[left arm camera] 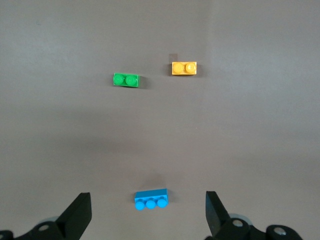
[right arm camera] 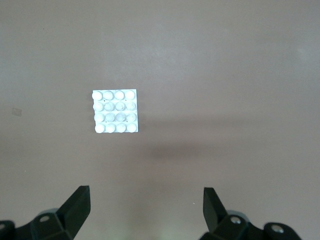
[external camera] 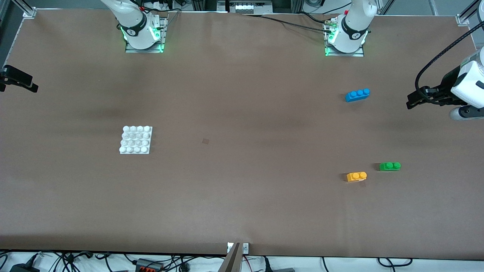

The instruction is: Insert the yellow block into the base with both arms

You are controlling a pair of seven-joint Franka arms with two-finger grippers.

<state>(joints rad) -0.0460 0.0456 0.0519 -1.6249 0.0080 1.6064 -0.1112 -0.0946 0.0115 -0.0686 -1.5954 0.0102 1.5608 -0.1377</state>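
Flat on desk (external camera: pixel 242 196): yellow block (external camera: pixel 356 176), long axis along desk length, studs up; base (external camera: pixel 136 140) well apart. Left tool (left arm camera: pixel 147 217) and right tool (right arm camera: pixel 145 215) spread wide, empty, at opposite desk ends.

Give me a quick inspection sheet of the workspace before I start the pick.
Surface: brown table, flat; a small dark mark near its middle.
Job's things: yellow block studs up, toward the left arm's end, untouched. Base studs up, toward the right arm's end, nothing on it.
Clutter: green brick beside the yellow block, apart from it; blue brick farther from the front camera than both.
Grippers: left gripper open, empty, raised above the table's edge at its own end. Right gripper open, empty, raised at its own end's edge.
Cables: black cables by the left arm's base and along the table's near edge; none among the bricks.
Surroundings: metal frame posts at the corners.
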